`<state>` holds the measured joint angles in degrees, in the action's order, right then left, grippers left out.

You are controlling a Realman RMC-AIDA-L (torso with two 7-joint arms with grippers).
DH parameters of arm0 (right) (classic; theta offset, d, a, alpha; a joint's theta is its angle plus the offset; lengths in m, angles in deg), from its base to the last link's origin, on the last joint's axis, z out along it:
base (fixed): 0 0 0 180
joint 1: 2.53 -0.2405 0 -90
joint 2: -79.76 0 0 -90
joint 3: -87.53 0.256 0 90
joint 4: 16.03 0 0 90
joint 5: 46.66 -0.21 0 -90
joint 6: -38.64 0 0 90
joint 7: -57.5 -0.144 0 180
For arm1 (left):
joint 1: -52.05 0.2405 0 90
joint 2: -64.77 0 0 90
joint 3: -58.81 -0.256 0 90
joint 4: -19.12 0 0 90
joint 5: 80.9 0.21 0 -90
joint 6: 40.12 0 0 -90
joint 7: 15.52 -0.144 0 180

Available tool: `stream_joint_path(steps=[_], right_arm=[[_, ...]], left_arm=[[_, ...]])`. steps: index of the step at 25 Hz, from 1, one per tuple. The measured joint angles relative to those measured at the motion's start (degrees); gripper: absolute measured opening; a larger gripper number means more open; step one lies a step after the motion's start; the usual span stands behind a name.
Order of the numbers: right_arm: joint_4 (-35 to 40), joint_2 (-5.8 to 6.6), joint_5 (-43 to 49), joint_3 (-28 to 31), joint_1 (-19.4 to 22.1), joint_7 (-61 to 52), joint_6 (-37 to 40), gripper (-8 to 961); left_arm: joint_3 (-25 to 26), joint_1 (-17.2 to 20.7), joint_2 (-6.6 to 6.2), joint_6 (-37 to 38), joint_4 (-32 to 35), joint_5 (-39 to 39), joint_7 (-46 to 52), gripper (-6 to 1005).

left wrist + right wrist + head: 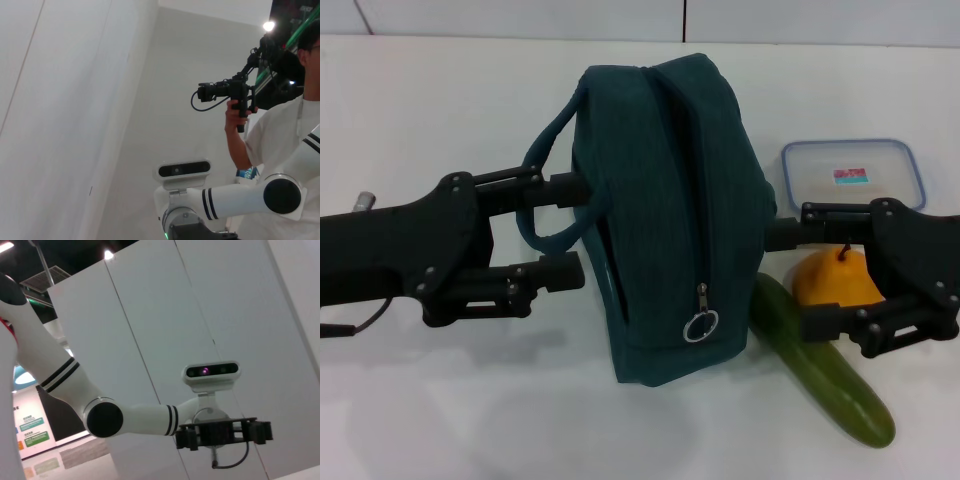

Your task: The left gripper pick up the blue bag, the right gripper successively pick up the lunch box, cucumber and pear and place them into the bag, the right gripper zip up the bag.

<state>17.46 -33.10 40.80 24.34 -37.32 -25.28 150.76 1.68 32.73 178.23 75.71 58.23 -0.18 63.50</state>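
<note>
A smooth white table (440, 420) spreads underneath everything, with white wall panels (520, 15) rising along its far edge. Off to the side, a person in a white T-shirt (280, 135) stands holding up a black camera rig (225, 92).

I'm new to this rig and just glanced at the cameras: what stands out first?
The dark teal-blue boxy fabric lunch bag dominates the table centre, standing with its zipper open and silver ring pull low on the front. The left gripper reaches in at its loop handle, jaws spread. To the bag's right lie the long green cucumber, orange-yellow pear and clear blue-rimmed lunch box, with the right gripper over them.
</note>
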Motion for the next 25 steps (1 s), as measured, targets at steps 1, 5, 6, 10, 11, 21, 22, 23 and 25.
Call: stream_joint_path(steps=[1, 5, 6, 10, 11, 21, 22, 23, 25], right_arm=[[0.0, 0.0, 0.0, 0.0, 0.0, 0.0, -0.3, 883], [0.0, 0.0, 0.1, 0.0, 0.0, 0.0, -0.8, 879], [0.0, 0.0, 0.2, 0.0, 0.0, 0.0, -0.8, 878], [0.0, -0.06, 0.5, 0.0, -0.2, 0.0, -1.2, 874], [0.0, -0.09, 0.6, 0.0, -0.2, 0.0, -1.3, 873], [0.0, -0.14, 0.3, 0.7, 0.2, 0.7, -1.7, 864], [0.0, -0.03, 0.3, 0.7, 0.4, 0.7, -1.8, 863], [0.0, 0.06, 0.3, 0.7, 0.5, 0.7, -1.9, 862], [0.0, 0.36, 0.2, 0.7, 1.2, 1.0, -2.6, 860]], left_arm=[[0.0, 0.0, 0.0, 0.0, 0.0, 0.0, 0.0, 772], [0.0, 0.0, 0.0, 0.0, 0.0, 0.0, 0.0, 767], [0.0, 0.0, 0.0, 0.0, 0.0, 0.0, 0.0, 766], [0.0, 0.0, 0.0, -0.1, 0.0, 0.1, 0.0, 761], [0.0, 0.0, 0.0, -0.1, 0.0, 0.1, 0.0, 760], [4.9, -1.2, -0.05, -3.1, 2.4, 1.2, 8.5, 748], [6.4, -1.5, -0.11, -4.6, 3.8, 2.2, 12.3, 747], [8.2, -1.9, -0.15, -6.0, 5.6, 3.5, 16.1, 746], [11.0, -2.7, -0.3, -8.6, 9.1, 6.2, 23.2, 744]])
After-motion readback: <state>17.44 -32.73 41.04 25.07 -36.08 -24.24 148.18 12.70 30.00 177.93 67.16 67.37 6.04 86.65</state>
